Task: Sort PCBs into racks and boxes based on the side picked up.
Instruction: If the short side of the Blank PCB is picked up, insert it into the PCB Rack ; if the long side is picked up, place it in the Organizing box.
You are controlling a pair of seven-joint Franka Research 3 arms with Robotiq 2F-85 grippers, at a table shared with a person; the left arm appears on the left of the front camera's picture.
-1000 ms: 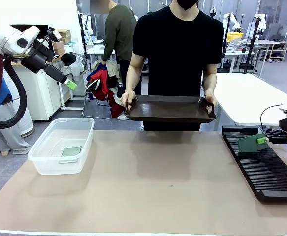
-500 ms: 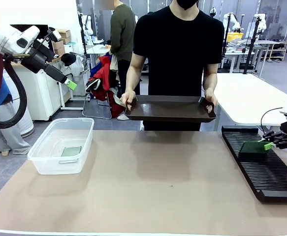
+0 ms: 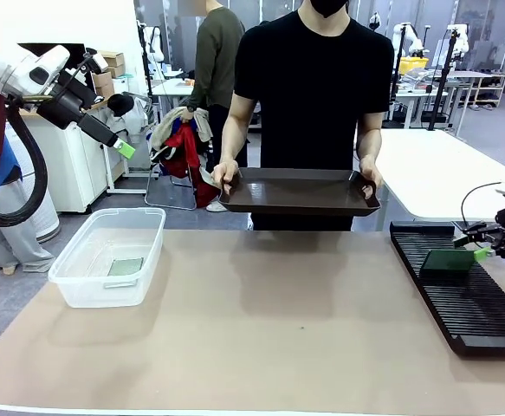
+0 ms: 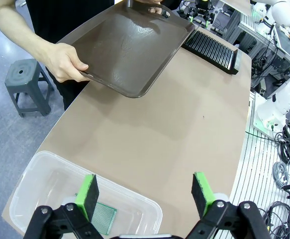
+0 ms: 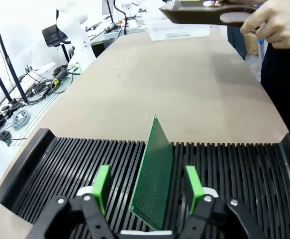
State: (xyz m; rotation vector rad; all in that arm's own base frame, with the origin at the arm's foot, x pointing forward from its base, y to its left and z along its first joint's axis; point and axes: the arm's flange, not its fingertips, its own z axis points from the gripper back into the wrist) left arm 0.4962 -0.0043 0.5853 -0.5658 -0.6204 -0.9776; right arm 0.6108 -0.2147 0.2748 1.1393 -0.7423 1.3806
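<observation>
- One PCB [image 5: 153, 174] is seen standing on edge in a slot of the black rack [image 5: 234, 164], between the spread fingers of the right gripper [image 5: 147, 186], neither pad touching it.
- A second PCB [image 4: 98, 217] is found lying flat in the clear tub [image 3: 110, 256].
- The left gripper [image 4: 145, 191] is held high over the tub, fingers apart, nothing gripped.
- A brown tray [image 3: 300, 191] is held by the person's hands [image 4: 65, 62].

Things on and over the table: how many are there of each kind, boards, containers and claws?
Green boards: 2, one in the clear tub, one standing in the rack
Clear tub: 1
Black slotted rack: 1
Brown tray held by the person: 1
Claws: 2, left claw, right claw
Total: 7
</observation>
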